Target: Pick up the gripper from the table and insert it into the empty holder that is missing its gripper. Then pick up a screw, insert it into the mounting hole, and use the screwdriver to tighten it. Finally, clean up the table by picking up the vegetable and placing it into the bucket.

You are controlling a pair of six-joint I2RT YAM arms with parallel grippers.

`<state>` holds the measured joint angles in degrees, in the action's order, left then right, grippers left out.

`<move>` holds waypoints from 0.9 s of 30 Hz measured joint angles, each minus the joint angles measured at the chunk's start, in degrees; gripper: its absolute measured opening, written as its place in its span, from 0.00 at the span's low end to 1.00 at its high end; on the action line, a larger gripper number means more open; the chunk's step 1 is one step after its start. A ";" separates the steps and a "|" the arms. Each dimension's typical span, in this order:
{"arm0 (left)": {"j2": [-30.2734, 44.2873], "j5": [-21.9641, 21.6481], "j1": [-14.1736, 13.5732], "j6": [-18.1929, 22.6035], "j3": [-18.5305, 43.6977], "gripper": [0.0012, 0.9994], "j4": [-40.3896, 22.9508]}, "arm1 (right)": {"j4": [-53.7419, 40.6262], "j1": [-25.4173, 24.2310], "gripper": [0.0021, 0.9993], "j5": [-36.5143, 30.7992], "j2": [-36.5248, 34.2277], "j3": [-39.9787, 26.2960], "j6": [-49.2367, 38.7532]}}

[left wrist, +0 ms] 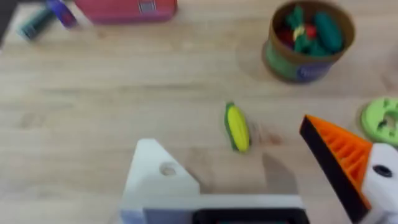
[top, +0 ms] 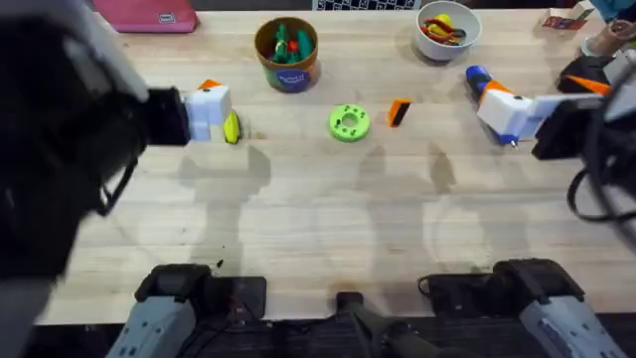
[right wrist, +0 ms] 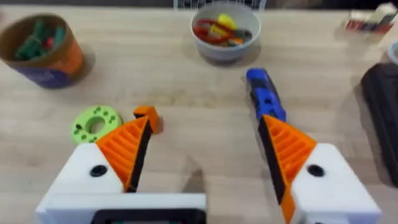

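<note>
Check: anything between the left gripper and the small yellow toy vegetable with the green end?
Nothing visible. The yellow toy vegetable lies on bare wooden table just ahead of the open left gripper; the brown-orange bucket stands farther off.

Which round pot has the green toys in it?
The brown-orange bucket with the blue label band; the white bowl holds red and yellow ones.

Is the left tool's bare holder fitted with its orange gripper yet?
No. In the left wrist view the holder is bare white. The loose gripper lies on the table beside the green disc.
</note>
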<state>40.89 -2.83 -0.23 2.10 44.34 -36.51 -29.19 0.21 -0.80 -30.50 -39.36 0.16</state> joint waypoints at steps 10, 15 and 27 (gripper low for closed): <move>23.16 0.00 0.00 0.07 15.74 0.99 -12.78 | -15.72 0.00 0.99 0.00 -23.63 -16.68 0.00; 29.37 0.00 0.00 0.05 17.64 0.99 -13.89 | -16.78 -0.01 0.99 0.00 -30.96 -18.57 0.00; 41.78 0.88 -0.59 -2.78 25.59 0.99 -18.83 | -17.10 -0.02 0.99 0.00 -34.50 -18.57 0.00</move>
<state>82.67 -1.95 -0.82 -0.67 69.92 -55.35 -46.28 0.19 -0.80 -65.00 -57.93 0.16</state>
